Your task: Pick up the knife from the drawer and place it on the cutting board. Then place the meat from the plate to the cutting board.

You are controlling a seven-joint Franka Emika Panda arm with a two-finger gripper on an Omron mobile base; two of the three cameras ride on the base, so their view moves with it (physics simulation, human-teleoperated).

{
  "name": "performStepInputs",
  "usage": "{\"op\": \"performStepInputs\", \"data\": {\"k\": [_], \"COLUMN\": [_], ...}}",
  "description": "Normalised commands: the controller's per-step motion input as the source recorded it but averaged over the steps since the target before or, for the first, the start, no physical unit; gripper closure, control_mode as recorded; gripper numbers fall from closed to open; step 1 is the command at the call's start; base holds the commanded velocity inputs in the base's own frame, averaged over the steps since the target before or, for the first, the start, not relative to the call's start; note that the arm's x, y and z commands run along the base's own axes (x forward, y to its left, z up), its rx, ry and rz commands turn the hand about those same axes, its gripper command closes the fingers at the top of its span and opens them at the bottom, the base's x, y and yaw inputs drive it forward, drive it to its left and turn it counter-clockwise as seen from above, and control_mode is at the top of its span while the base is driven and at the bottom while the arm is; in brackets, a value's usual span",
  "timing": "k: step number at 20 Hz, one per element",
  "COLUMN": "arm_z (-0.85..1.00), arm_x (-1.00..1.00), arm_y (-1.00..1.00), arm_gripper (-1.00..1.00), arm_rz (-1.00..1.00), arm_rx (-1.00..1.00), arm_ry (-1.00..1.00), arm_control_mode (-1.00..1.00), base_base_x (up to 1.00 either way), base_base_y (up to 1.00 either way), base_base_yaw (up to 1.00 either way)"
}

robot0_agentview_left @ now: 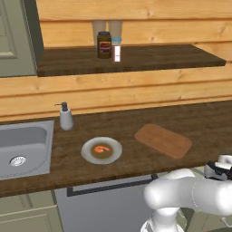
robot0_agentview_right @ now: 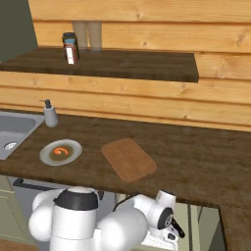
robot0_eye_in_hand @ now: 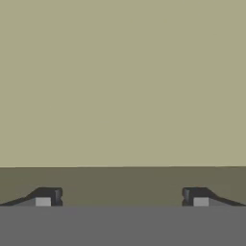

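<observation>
The light-brown cutting board [robot0_agentview_left: 163, 140] [robot0_agentview_right: 128, 159] lies bare on the dark wooden counter, right of the plate. On the round pale plate [robot0_agentview_left: 101, 150] [robot0_agentview_right: 60, 152] rests the small orange-red meat [robot0_agentview_left: 102, 148] [robot0_agentview_right: 60, 150]. My gripper [robot0_eye_in_hand: 121, 198] stands open, its two fingertips [robot0_eye_in_hand: 47, 198] far apart, close in front of a flat olive-green surface with a darker band below. The hand [robot0_agentview_left: 220, 170] [robot0_agentview_right: 169, 226] is below the counter's front edge, right of the board. The knife is out of view.
A steel sink [robot0_agentview_left: 21, 147] sits at the counter's left, with a soap dispenser [robot0_agentview_left: 66, 116] beside it. On the upper shelf [robot0_agentview_left: 131, 59] stand a dark jar [robot0_agentview_left: 104, 44] and a small shaker. Olive cabinet fronts run under the counter.
</observation>
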Motion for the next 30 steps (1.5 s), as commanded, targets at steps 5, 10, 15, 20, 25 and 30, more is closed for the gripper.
{"op": "performStepInputs", "data": {"k": [5,10,15,20,25,30], "arm_z": [0.00,0.00,0.01,0.04,0.66,0.83], "arm_x": [-0.54,-0.47,-0.44,-0.32,0.42,0.50], "arm_y": [0.00,0.00,-0.03,-0.24,-0.14,-0.27], "arm_gripper": [-1.00,-1.00,-1.00,-1.00,-1.00,-1.00], "arm_rz": [0.03,0.03,0.04,0.06,0.07,0.08], "arm_rx": [0.01,0.01,0.00,0.01,0.03,0.09], "arm_ry": [0.24,0.34,0.33,0.17,0.00,-0.28], "arm_control_mode": [-1.00,-1.00,-1.00,-1.00,-1.00,-1.00], "base_base_x": [0.00,0.00,0.00,0.00,0.00,0.00], "base_base_y": [0.00,0.00,0.00,0.00,0.00,0.00], "base_base_yaw": [0.00,0.00,0.00,0.00,0.00,0.00]}}
